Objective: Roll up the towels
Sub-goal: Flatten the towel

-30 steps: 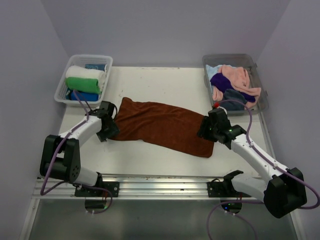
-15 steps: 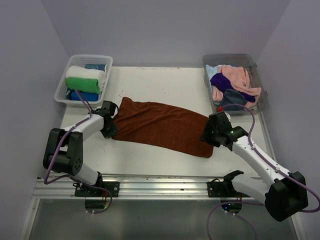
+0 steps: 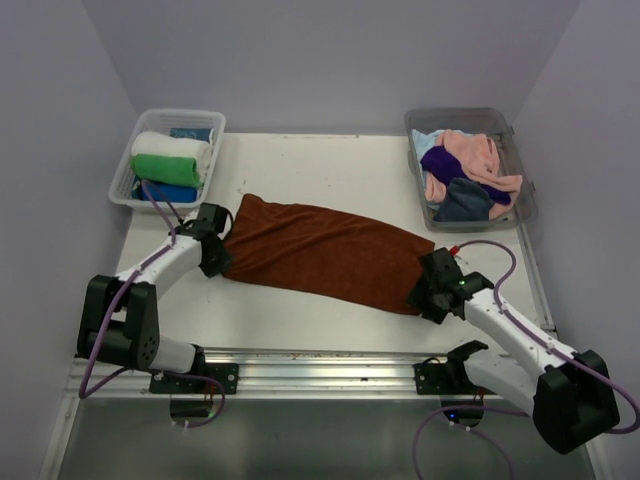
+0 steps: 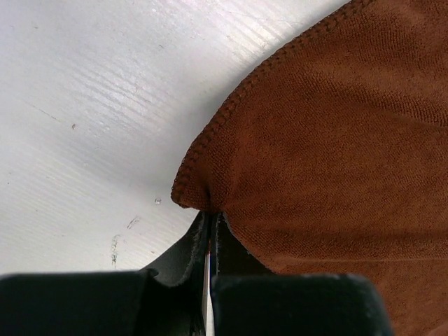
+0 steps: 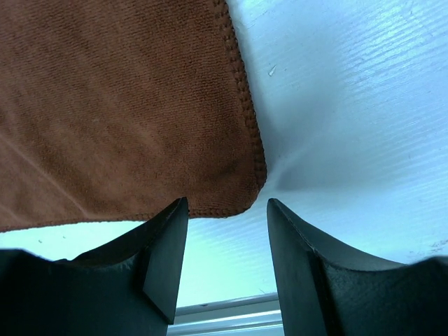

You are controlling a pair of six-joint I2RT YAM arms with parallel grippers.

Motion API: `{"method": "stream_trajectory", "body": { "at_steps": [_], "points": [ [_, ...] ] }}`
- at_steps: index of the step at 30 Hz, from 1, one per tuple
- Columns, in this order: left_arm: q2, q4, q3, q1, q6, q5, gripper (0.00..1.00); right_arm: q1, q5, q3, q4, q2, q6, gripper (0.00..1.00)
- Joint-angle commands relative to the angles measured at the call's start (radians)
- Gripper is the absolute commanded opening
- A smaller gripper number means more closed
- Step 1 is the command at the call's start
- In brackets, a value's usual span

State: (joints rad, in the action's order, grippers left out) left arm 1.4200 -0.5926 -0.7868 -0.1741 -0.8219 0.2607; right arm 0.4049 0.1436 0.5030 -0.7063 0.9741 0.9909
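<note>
ROLLING STATION: A rust-brown towel point(image 3: 325, 255) lies spread flat and slantwise across the middle of the white table point(image 3: 330, 165), running from far left to near right, with a robot arm at each end. The left gripper point(image 4: 211, 222) is clamped tight on a corner at the towel's left end; in the left wrist view the cloth puckers into a small fold where the two black jaws meet, and the rest of that end lies flat on the table. At the other end the right gripper point(image 5: 225, 210) has its jaws apart and holds nothing. In the right wrist view the towel's near-right corner, with its stitched hem, lies flat just ahead of the gap between the two dark fingers point(image 5: 164, 252); whether they touch the cloth cannot be told. At the table's far-left corner a clear plastic bin point(image 3: 122, 192) holds rolled cloths: a white towel point(image 3: 170, 147) at the back, a green towel point(image 3: 170, 168) in front of it and a blue towel point(image 3: 170, 192) nearest the arms. At the far-right corner a second clear bin point(image 3: 525, 205) holds a loose heap: a pink towel point(image 3: 472, 152), a purple towel point(image 3: 445, 160), a dark grey-blue towel point(image 3: 463, 200) and a glimpse of a pale blue towel point(image 3: 425, 138)
</note>
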Motion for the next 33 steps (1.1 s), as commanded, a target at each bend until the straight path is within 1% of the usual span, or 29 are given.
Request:
{"method": "stream_trajectory", "body": {
  "at_steps": [1,5,8,9,11,12,14,17,18,19,20,21,23,24,25,30,33],
  "points": [
    [-0.027,0.005,-0.009,0.008,0.015,-0.003,0.00,-0.001,0.034,-0.014,0.059,0.035,0.057,0.52],
    [-0.027,0.004,-0.014,0.008,0.018,-0.003,0.00,-0.001,0.037,-0.052,0.118,0.037,0.063,0.52],
    [-0.029,-0.003,-0.020,0.008,0.020,-0.006,0.00,-0.001,0.045,-0.078,0.172,0.054,0.063,0.45],
    [-0.030,-0.010,-0.028,0.008,0.021,-0.006,0.00,0.000,0.040,-0.074,0.177,0.058,0.061,0.34],
    [-0.039,-0.019,-0.041,0.008,0.026,-0.006,0.00,-0.001,0.060,-0.060,0.171,0.048,0.055,0.16],
    [-0.046,-0.027,-0.051,0.007,0.029,-0.005,0.00,-0.001,0.071,-0.032,0.169,0.037,0.039,0.00],
    [-0.067,-0.055,-0.098,0.008,0.046,-0.003,0.00,-0.001,0.123,0.009,0.146,-0.006,-0.003,0.00],
    [-0.107,-0.102,-0.208,0.008,0.081,0.000,0.00,-0.005,0.186,0.130,0.120,-0.032,-0.084,0.00],
    [-0.113,-0.116,-0.242,0.008,0.092,0.003,0.00,-0.008,0.223,0.205,0.119,-0.035,-0.106,0.00],
    [-0.127,-0.137,-0.317,0.010,0.113,0.008,0.00,-0.017,0.237,0.242,0.117,-0.031,-0.124,0.00],
    [-0.133,-0.147,-0.354,0.010,0.122,0.011,0.00,-0.017,0.247,0.279,0.123,-0.029,-0.168,0.00],
    [-0.141,-0.153,-0.424,0.013,0.138,0.012,0.00,-0.017,0.261,0.354,0.129,-0.012,-0.185,0.00],
    [-0.145,-0.150,-0.489,0.018,0.147,0.005,0.00,-0.017,0.271,0.423,0.131,0.006,-0.211,0.00],
    [-0.150,-0.145,-0.518,0.022,0.148,0.000,0.00,-0.017,0.268,0.486,0.134,0.012,-0.218,0.00],
    [-0.157,-0.147,-0.575,0.022,0.145,-0.006,0.00,-0.017,0.263,0.517,0.139,0.014,-0.227,0.00],
    [-0.249,-0.141,-0.640,0.024,0.164,-0.012,0.00,-0.018,0.261,0.687,0.114,-0.020,-0.311,0.00],
    [-0.343,-0.159,-0.664,0.025,0.168,0.006,0.00,-0.017,0.258,0.739,0.070,-0.078,-0.336,0.00]
  ]
}}
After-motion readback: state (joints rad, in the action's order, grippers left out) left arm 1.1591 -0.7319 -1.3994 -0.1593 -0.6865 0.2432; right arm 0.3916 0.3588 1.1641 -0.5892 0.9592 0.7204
